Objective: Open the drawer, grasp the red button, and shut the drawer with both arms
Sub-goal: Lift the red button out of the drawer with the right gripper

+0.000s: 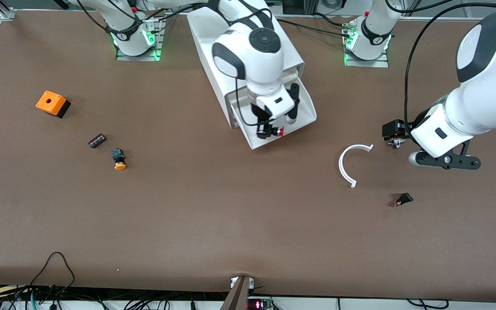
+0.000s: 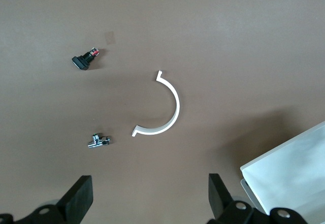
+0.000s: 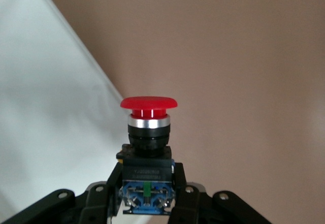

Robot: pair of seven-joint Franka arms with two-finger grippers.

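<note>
The white cabinet [image 1: 203,34] stands between the arm bases with its lowest drawer [image 1: 306,114] pulled out toward the front camera. My right gripper [image 1: 269,130] hangs over the drawer's front part, shut on the button [image 1: 279,131]. In the right wrist view the fingers [image 3: 180,183] clamp the button's black-and-blue body, and its red cap [image 3: 148,103] points away from the hand, with the white drawer [image 3: 40,107] beside it. My left gripper [image 1: 446,162] waits open and empty over bare table toward the left arm's end. Its fingers [image 2: 81,196] stand wide apart, and a drawer corner [image 2: 289,168] shows.
A white arc piece [image 1: 351,163], a small metal part [image 1: 396,143] and a small black part [image 1: 404,199] lie close to the left gripper. Toward the right arm's end lie an orange box [image 1: 51,103], a dark block [image 1: 97,141] and an orange-capped button [image 1: 119,160].
</note>
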